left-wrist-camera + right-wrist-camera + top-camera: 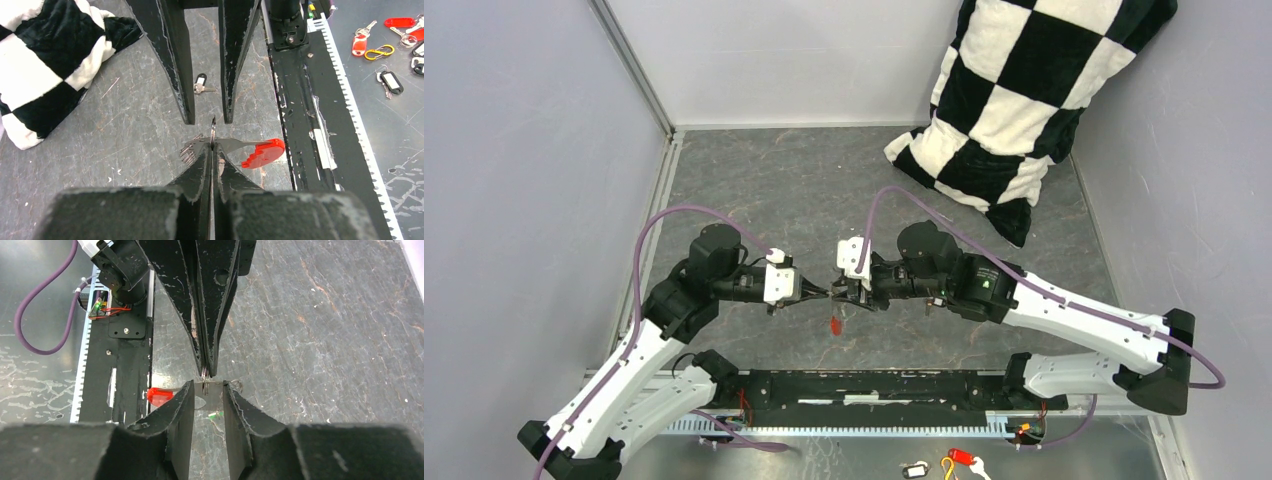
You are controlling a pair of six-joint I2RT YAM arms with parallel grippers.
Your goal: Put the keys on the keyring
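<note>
The left fingers [200, 172] are clenched tight on the keyring [213, 126], which stands edge-on out of their tips. I judge it is pinched this way so that the thin wire is held stiff and squarely faces the other arm, clear of the tabletop [125, 130] with room under it for whatever hangs there. The right fingers [184, 407] are parted, one on each side of the keyring, with its free edge in the gap between them. That stance suits working a key's hole or the wire's split from both sides. I cannot tell whether their pads touch the blade that crosses the gap, and they look to be grasping nothing. Just below the keyring, hard by the left fingers, the red key [262, 154] lies crosswise, its metal blade reaching to the keyring and its plastic head out toward the rail [300, 125]. In the top view it dangles under the keyring, so it seems threaded on or at least caught. On the keyring's other side a toothed metal key [189, 153] pokes out. A green key [215, 415] shows as a small fleck under the keyring in the right wrist view. How either is attached is too small to tell. Farther from the keyring, beyond the right fingers, a black-tagged key [200, 82] lies loose on the tabletop. The pillow [1014, 90] sits well away at the far corner, and spare tags [392, 22] lie past the rail.
</note>
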